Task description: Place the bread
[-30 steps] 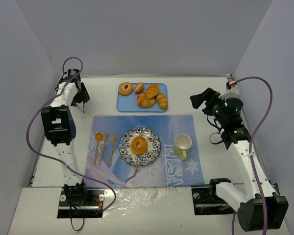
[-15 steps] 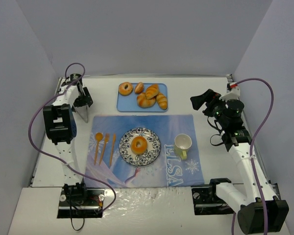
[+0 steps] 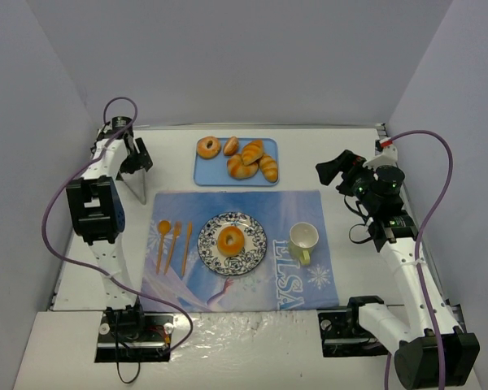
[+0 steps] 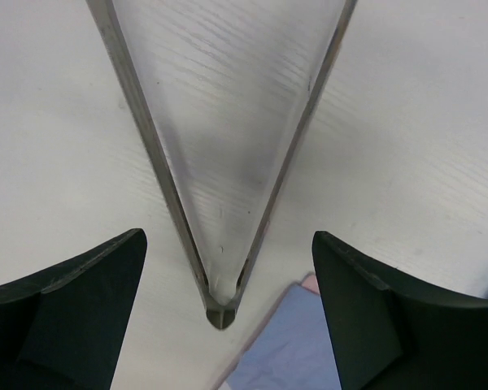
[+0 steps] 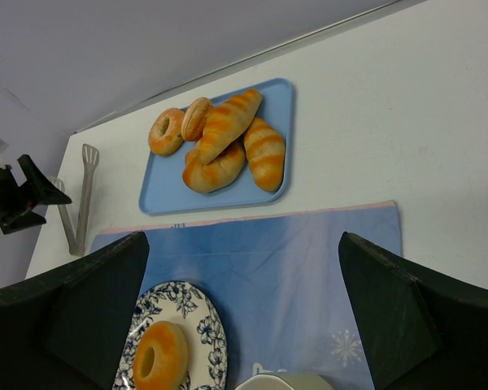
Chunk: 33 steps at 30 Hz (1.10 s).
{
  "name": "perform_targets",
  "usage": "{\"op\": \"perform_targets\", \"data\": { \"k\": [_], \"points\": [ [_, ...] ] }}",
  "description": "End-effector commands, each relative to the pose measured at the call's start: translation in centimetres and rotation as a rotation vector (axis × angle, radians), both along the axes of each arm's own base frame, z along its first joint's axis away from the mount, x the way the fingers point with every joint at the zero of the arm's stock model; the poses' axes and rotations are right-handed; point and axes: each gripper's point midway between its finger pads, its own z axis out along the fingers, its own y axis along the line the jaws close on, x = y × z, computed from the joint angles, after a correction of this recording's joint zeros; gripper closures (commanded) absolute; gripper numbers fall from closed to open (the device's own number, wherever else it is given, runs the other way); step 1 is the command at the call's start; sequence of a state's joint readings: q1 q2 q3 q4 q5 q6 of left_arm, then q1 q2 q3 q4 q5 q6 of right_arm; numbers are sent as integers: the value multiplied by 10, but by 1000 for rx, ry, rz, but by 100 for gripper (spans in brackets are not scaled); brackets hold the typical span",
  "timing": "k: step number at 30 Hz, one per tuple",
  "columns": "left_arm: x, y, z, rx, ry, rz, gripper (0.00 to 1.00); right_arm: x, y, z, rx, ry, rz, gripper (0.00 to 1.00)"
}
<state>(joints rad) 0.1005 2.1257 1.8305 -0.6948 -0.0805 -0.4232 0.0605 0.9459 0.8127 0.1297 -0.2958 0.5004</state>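
- Nearest the arm bases, on the blue placemat [image 3: 252, 280]: a patterned plate [image 3: 256, 244] holding the bread [image 3: 231, 239], a golden-orange ring lying flat at the plate's middle.
- Just right of the plate, on the same mat: a pale yellow cup [image 3: 303, 238], upright, handle turned toward the near edge.
- Left of the plate, also on the mat: an orange spoon [image 3: 163, 236], fork [image 3: 173, 242] and knife [image 3: 186, 242] side by side, apart from the plate.
- Beyond the mat's far edge, on the white table [image 3: 309, 146]: a light blue tray [image 3: 211, 172] carrying a second ring donut [image 3: 209, 147] at its left end, a small round roll [image 3: 230, 145] on edge beside it, and three ridged crescent rolls [image 3: 252, 153] crowded together toward the right.
- Left of the tray: metal tongs [image 4: 220, 313] lying flat on the table, arms spread in a V, hinge end close to the mat's far-left corner.
- Left gripper [image 3: 135, 162]: poised over the tongs, pointing down, fingers [image 4: 81, 309] spread well apart on either side of the hinge end with a gap on both sides; tongs let go, nothing grasped.
- Right gripper [image 3: 333, 165]: raised at the table's right side, aimed left toward tray and plate, fingers [image 5: 65, 317] wide apart, nothing between them.
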Motion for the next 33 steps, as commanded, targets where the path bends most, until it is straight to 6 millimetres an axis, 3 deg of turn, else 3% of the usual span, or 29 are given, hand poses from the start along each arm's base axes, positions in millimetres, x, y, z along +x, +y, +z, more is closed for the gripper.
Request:
{"op": "perform_targets", "data": {
  "k": [1,4,6,9,12,16,18,22,24,28,33],
  "points": [
    [4,-9,143,12,-306,-18,20,2,2,45,-13,-123,14,0],
    [-10,-26,188,20,-385,-65,20,2,1,49,-19,-129,9,0],
    [-23,-66,226,9,-454,-160,19,2,1,53,-18,-135,12,0],
    [-52,-96,266,23,-522,-259,18,2,1,56,-18,-138,9,0],
    [-81,-127,289,39,-569,-362,17,1,1,60,-17,-146,12,0],
    [-120,-157,287,53,-569,-492,16,-2,2,67,-13,-157,15,0],
    [-138,-163,298,40,-633,-537,16,-4,3,71,-12,-164,20,0],
    [-158,-171,300,17,-713,-595,14,-8,1,79,-18,-183,15,0],
    [-164,-174,302,-2,-755,-615,14,-9,1,82,-16,-190,13,0],
    [-168,-182,282,-24,-748,-659,14,-11,2,85,-18,-197,18,0],
    [-173,-187,280,-51,-775,-682,14,-13,0,91,-27,-210,10,0]
  ]
}}
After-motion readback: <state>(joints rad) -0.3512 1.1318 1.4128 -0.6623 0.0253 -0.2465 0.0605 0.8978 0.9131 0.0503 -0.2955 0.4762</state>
